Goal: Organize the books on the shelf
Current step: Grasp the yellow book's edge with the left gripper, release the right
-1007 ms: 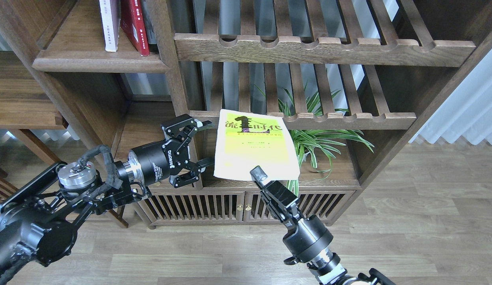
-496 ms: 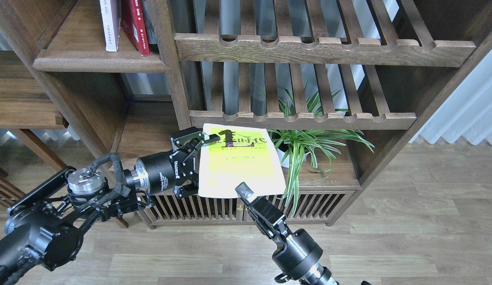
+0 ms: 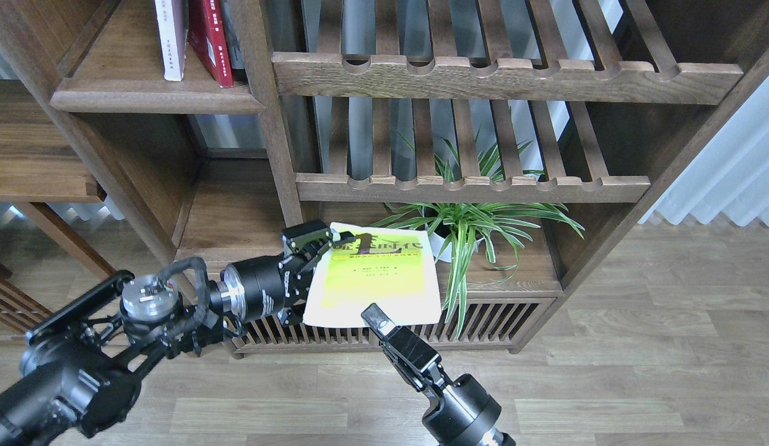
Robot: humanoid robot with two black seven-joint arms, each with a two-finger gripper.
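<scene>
Now right fingers [image 3: 375,317] pinch yellow-green book [image 3: 375,279]; left fingers [image 3: 316,272] are wide open beside its edge.

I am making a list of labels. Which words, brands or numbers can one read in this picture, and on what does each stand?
Yellow-green book: large dark title characters on its cover, too distorted to read; the small lines under them are blurred.
White book: small spine characters, too small to read.
Red book: spine print, too small to read.
Left tool: body lettering unreadable.
</scene>
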